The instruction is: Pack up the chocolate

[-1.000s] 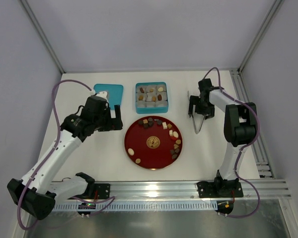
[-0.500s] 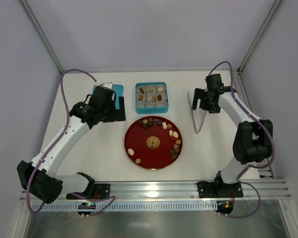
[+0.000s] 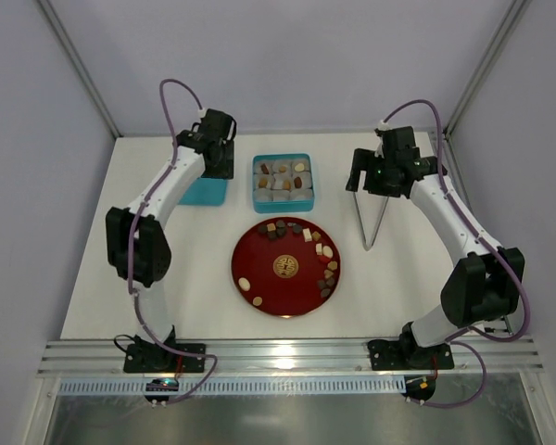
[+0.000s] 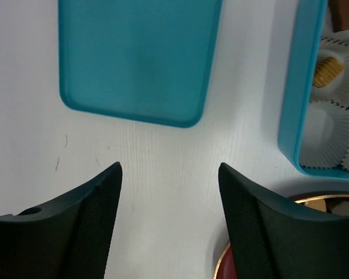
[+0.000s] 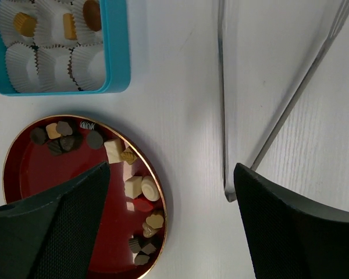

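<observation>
The chocolate [image 3: 326,262] lies as small brown and cream pieces round the rim of a red plate [image 3: 285,289]; more chocolate [image 5: 134,186] shows in the right wrist view. A few pieces [image 3: 299,168] sit in paper cups inside the teal box [image 3: 282,196]. In the top view my left gripper [image 3: 224,169] reaches to the back, over the far edge of the teal lid [image 3: 202,193]. The left wrist view shows that gripper [image 4: 170,174] open and empty over bare table below the lid [image 4: 139,58]. My right gripper [image 5: 171,168] hangs open and empty between plate and tongs.
Metal tongs [image 3: 372,222] lie on the table right of the plate, their arms [image 5: 221,87] spread toward the back. The box [image 5: 116,52] stands just behind the plate [image 5: 23,168]. White walls close in the back and both sides.
My left arm has swung from the plate's left side to the back, over the lid, and its jaws have narrowed a little. My right gripper has lifted and shifted back from the tongs.
</observation>
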Available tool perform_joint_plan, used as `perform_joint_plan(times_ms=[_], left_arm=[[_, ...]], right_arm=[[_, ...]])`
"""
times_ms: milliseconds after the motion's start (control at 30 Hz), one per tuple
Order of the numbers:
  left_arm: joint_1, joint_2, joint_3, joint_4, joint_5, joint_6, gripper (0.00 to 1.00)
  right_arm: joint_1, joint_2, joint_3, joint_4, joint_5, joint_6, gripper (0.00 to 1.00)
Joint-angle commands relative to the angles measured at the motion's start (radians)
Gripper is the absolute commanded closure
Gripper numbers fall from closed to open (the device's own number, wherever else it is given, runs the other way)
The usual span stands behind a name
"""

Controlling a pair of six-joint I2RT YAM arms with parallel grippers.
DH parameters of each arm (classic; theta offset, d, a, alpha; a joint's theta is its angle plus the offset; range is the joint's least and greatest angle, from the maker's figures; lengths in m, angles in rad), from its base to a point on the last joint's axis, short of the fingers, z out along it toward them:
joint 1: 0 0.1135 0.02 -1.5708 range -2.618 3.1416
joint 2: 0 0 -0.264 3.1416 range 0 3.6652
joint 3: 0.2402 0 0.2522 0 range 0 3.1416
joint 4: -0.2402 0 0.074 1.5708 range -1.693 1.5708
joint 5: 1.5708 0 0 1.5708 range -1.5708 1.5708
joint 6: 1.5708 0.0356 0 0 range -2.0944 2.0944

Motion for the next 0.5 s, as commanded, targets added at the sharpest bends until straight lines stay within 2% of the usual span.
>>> perform_joint_plan(times_ms=[0, 100, 167, 233, 267, 467], left_arm=[[0.011, 0.141, 0.122, -0.050, -0.039, 0.088, 0.36], [0.018, 0.235, 0.225, -0.059, -0.006, 0.084, 0.47], [0.031, 0.309, 0.277, -0.062, 0.014, 0.074, 0.63], [0.037, 0.358, 0.291, -0.047, 0.042, 0.071, 0.62], [0.041, 0.370, 0.296, -0.039, 0.048, 0.070, 0.55], [0.060, 0.462, 0.319, -0.010, 0.062, 0.084, 0.55]], right_arm=[[0.036, -0.034, 0.061, -0.006, -0.023, 0.017, 0.14], [0.066, -0.026, 0.076, -0.015, -0.009, 0.020, 0.14], [0.094, -0.023, 0.080, -0.020, 0.000, 0.020, 0.14], [0.103, -0.023, 0.072, -0.023, 0.011, 0.019, 0.14], [0.108, -0.028, 0.064, -0.023, 0.012, 0.019, 0.14], [0.117, -0.037, 0.043, -0.020, 0.015, 0.020, 0.14]])
